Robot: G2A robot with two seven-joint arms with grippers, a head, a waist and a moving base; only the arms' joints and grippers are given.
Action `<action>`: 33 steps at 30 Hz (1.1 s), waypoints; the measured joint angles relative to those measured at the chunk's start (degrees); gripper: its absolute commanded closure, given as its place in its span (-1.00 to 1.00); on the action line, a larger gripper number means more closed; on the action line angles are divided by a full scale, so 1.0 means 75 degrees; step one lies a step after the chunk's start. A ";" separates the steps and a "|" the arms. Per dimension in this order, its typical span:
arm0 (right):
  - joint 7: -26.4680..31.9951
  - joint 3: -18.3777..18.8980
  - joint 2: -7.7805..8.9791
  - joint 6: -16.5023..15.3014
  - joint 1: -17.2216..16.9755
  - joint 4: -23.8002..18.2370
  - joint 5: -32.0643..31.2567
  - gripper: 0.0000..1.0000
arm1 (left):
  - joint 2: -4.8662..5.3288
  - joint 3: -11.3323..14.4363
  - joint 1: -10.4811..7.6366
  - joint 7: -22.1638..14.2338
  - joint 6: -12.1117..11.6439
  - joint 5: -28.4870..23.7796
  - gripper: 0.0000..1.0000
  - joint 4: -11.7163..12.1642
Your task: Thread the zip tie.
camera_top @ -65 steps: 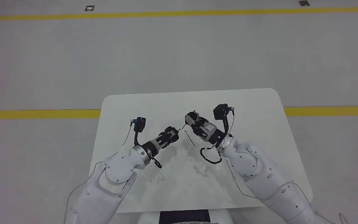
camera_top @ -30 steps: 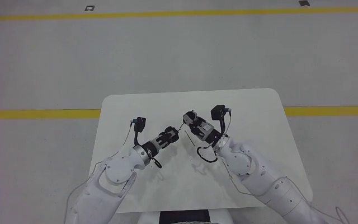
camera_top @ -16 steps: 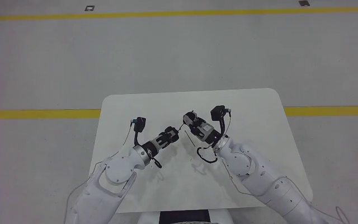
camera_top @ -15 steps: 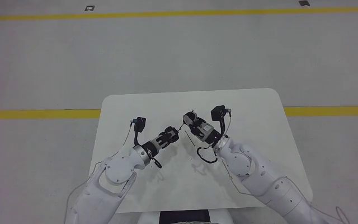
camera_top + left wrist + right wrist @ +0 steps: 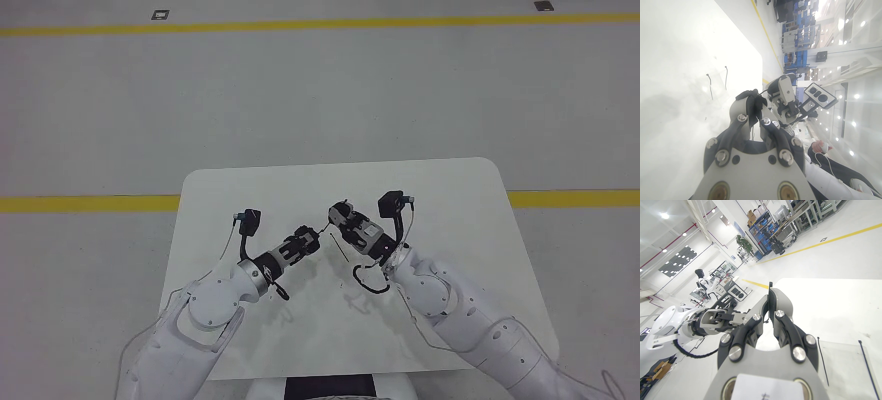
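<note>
Right claw (image 5: pixel 770 293) and left claw (image 5: pixel 754 97) hung over worktop (image 5: pixel 450 190), tips near, likely to line tail with head. Right was clamped on tie (image 5: pixel 770 285), seen upright in its wrist view; left was closed, seemingly pinching other end. Top view gave tip spacing. Spare ties (image 5: pixel 710 85) lay flat nearby.

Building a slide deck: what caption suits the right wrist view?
Right gripper pinches a black zip tie above the white table, two spare ties lying on a clear sheet.
</note>
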 measured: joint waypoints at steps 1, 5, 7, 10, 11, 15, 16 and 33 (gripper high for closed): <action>-0.0006 -0.0002 0.0002 0.0000 0.0001 0.0002 -0.0005 1.00 | 0.0000 0.0000 0.0000 0.0000 0.0000 0.0000 1.00 0.0000; -0.0032 -0.0027 0.0002 0.0000 0.0017 0.0037 -0.0004 1.00 | 0.0000 0.0000 0.0000 0.0000 0.0000 0.0000 1.00 0.0000; -0.0061 -0.0042 -0.0004 0.0000 0.0035 0.0053 0.0006 1.00 | 0.0000 0.0000 0.0000 0.0000 0.0000 0.0000 1.00 0.0000; -0.0101 -0.0042 -0.0007 0.0000 0.0061 0.0054 0.0016 1.00 | 0.0000 0.0000 0.0000 0.0000 0.0000 0.0000 1.00 0.0000; -0.0108 -0.0041 -0.0007 0.0000 0.0063 0.0053 0.0016 1.00 | 0.0000 0.0000 0.0000 0.0000 0.0000 0.0000 1.00 0.0000; -0.0143 -0.0032 -0.0001 0.0000 0.0063 0.0053 0.0015 1.00 | 0.0000 0.0000 0.0000 0.0000 0.0000 0.0000 1.00 0.0000; -0.0146 -0.0033 -0.0001 0.0000 0.0063 0.0056 0.0016 1.00 | 0.0000 0.0000 0.0000 0.0000 0.0000 0.0000 1.00 0.0000; -0.0124 -0.0155 -0.0059 0.0000 0.0138 0.0172 0.0073 1.00 | 0.0000 0.0000 0.0000 0.0000 0.0000 0.0000 1.00 0.0000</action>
